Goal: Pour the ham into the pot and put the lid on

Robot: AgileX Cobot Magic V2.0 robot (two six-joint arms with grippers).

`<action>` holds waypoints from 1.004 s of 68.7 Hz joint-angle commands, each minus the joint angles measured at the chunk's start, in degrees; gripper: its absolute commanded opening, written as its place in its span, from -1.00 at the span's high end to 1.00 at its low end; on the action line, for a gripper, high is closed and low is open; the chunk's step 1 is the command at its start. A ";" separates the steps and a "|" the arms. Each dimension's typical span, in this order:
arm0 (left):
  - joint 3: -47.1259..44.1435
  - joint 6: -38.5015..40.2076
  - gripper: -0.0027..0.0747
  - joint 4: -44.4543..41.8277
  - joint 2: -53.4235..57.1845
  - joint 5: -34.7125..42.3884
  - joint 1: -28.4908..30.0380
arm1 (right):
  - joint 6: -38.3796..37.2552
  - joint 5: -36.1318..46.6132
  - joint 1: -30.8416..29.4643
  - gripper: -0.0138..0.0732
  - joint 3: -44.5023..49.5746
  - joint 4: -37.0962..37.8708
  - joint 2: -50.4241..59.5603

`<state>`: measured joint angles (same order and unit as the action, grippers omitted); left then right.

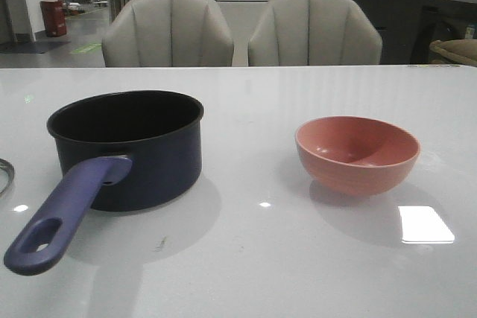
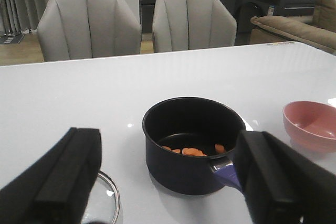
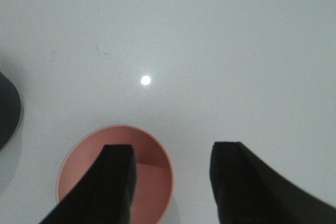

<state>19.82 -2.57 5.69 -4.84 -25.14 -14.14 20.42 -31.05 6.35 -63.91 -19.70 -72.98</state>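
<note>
Black fingers (image 2: 63, 182) of the left gripper (image 2: 168, 182) fill the near part of its wrist view, spread wide apart and holding nothing. Just beside one finger lies the lid (image 2: 107, 198), flat on the table (image 1: 246, 258); only its edge shows, so I cannot see the knob. Past the fingers sits the pot (image 2: 193, 142) with the ham (image 2: 191, 151) inside, so the pouring looks done. This arm is held well up and faces the pot, maybe ready to go for the lid.

The right gripper (image 3: 170, 182) is open too and empty, looking at a slant toward the pink bowl (image 3: 115, 174). The bowl looks empty, and it sits well apart from the pot.
</note>
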 commanded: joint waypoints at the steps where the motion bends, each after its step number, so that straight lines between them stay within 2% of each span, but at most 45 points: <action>1: 1.47 0.21 -0.50 0.67 -0.53 4.99 -0.36 | 0.85 8.91 -0.11 -0.33 3.67 -0.56 7.69; 8: 1.47 0.21 -0.50 0.67 -0.53 4.99 -0.36 | 0.85 14.21 -0.11 -0.33 10.71 -2.82 15.82; 20: 1.47 0.21 -0.50 0.67 -0.53 4.99 -0.36 | 0.78 18.26 -0.11 -0.33 20.88 -3.33 26.74; 46: 1.47 0.21 -0.50 0.67 -0.53 5.47 -0.36 | 0.78 19.91 0.12 -0.32 38.58 -3.40 50.44; 58: 1.47 0.21 -0.50 0.67 -0.53 5.37 -0.36 | 0.78 20.72 5.22 -0.32 45.66 -3.40 60.29; 69: 1.47 0.21 -0.50 0.67 -0.53 5.37 -0.36 | 0.78 22.79 7.93 -0.32 48.49 -3.40 64.11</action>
<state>19.82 -2.57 5.69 -4.84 -24.72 -14.14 20.54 -14.24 13.46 -14.89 -22.47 -9.50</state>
